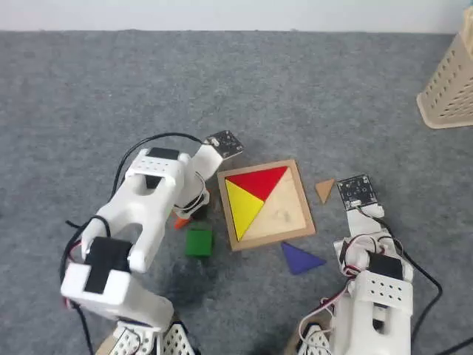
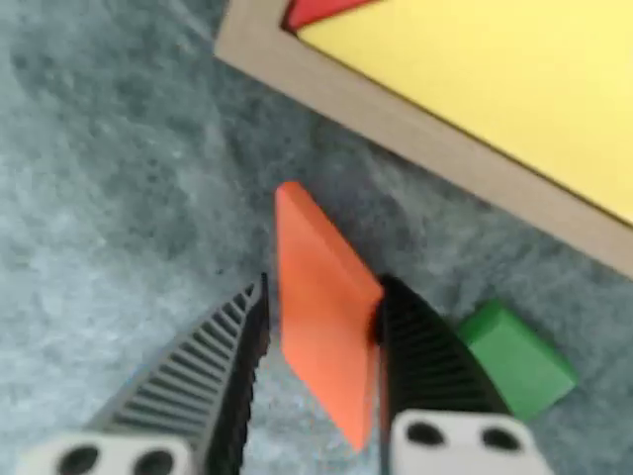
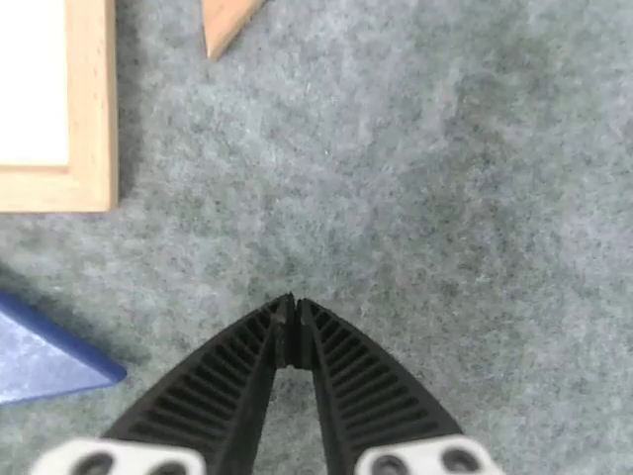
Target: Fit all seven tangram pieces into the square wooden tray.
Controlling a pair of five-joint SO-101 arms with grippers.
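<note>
1. Jaws of the left gripper [image 2: 326,285] stand partly open astride the flat orange parallelogram piece [image 2: 321,336]. One finger [image 2: 420,346] touches its long edge; the other finger [image 2: 227,346] sits just beside the opposite edge, with a thin gap between them. The piece appears to lie on the grey carpet, not lifted.
2. Step in hand, as judged: grasping this piece. To do it well, close squarely on the two long parallel edges so the piece does not twist, then lift it level.
3. Ahead of the left fingertips lies the square wooden tray [image 2: 425,139], near the orange piece. It already holds a large red triangle [image 1: 259,181] and a large yellow triangle [image 1: 242,207]. A green square block [image 2: 514,356] rests just outside the touching finger.
4. Jaws of the right gripper [image 3: 295,317] are closed and empty above the carpet. A blue triangle [image 3: 40,356] lies to one side of them, and a small tan wooden triangle [image 3: 227,20] lies well ahead.
</note>
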